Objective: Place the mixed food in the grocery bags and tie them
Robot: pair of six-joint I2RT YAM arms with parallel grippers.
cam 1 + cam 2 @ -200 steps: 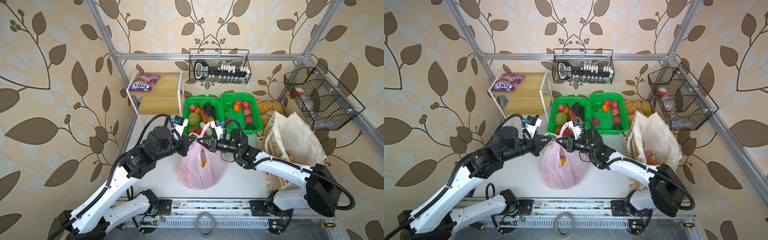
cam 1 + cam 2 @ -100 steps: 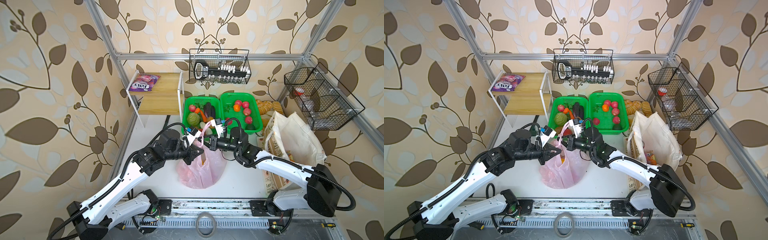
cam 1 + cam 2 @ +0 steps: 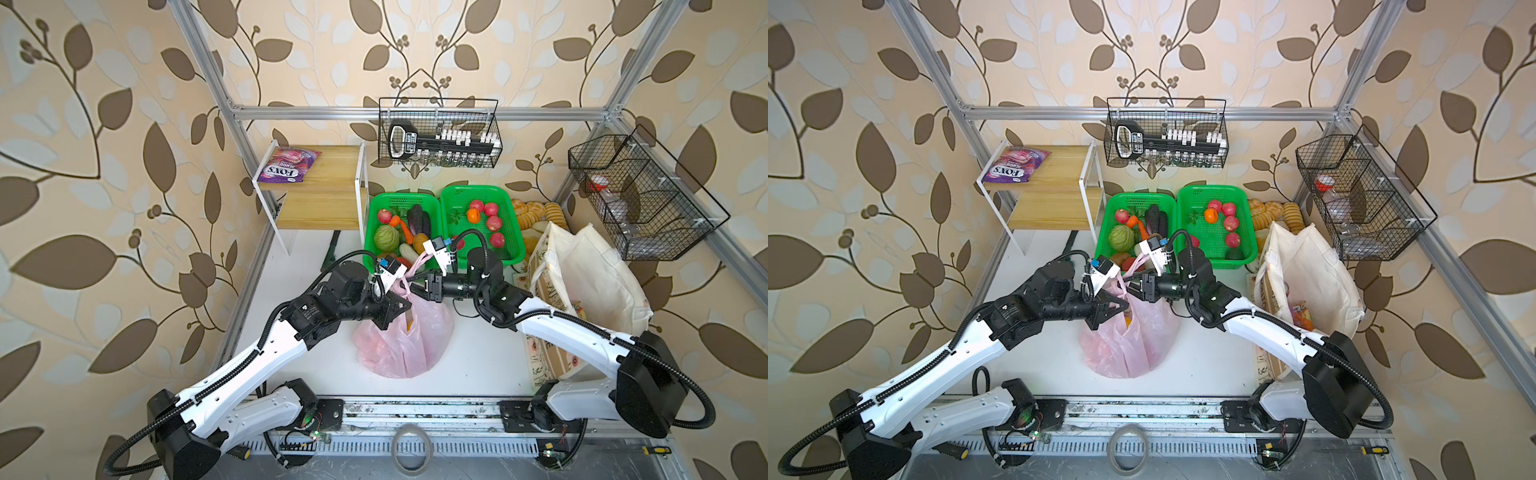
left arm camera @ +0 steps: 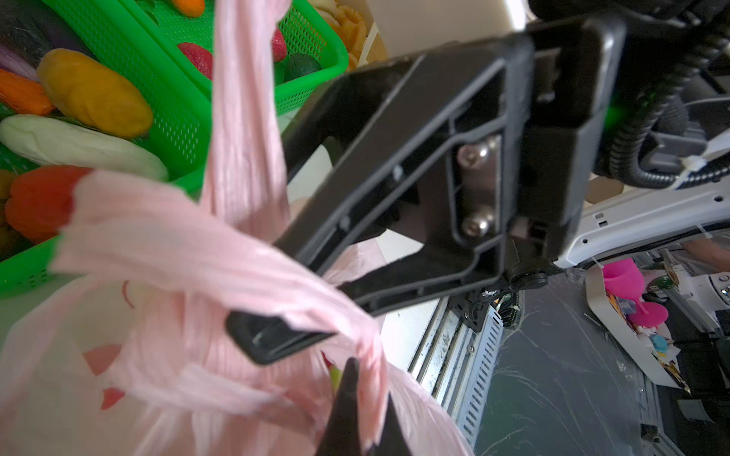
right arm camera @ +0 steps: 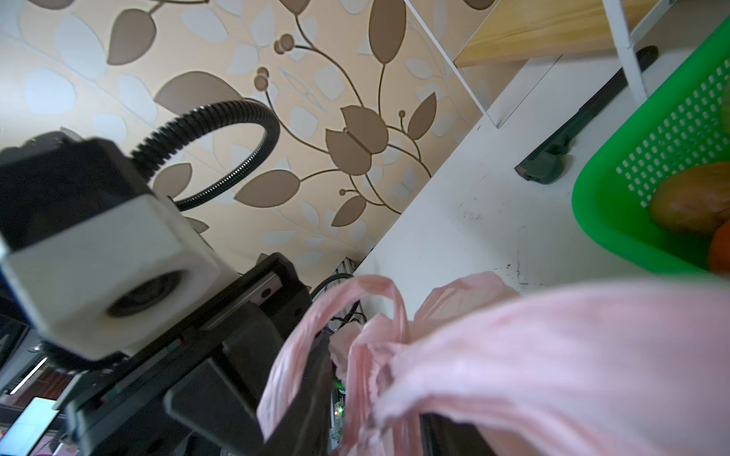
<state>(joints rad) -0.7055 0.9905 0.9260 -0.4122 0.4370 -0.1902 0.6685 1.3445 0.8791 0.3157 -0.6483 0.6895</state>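
Two tools hover over the pink bag [image 3: 405, 345] just below them; my left tool [image 3: 404, 308] clamps a handle [image 4: 365, 339], my right tool [image 3: 414, 286] stands jaws apart, so the unheld tie could slacken

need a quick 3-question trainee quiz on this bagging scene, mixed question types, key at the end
1. True or false: the FOX'S packet lies on the wooden shelf, not in a bag.
2. Fill in: there are ___ green baskets of produce.
3. The left hand and the right hand meet at:
A. the handles of the pink bag
B. the green baskets
C. the FOX'S packet

Key: 1 true; 2 two; 3 A.
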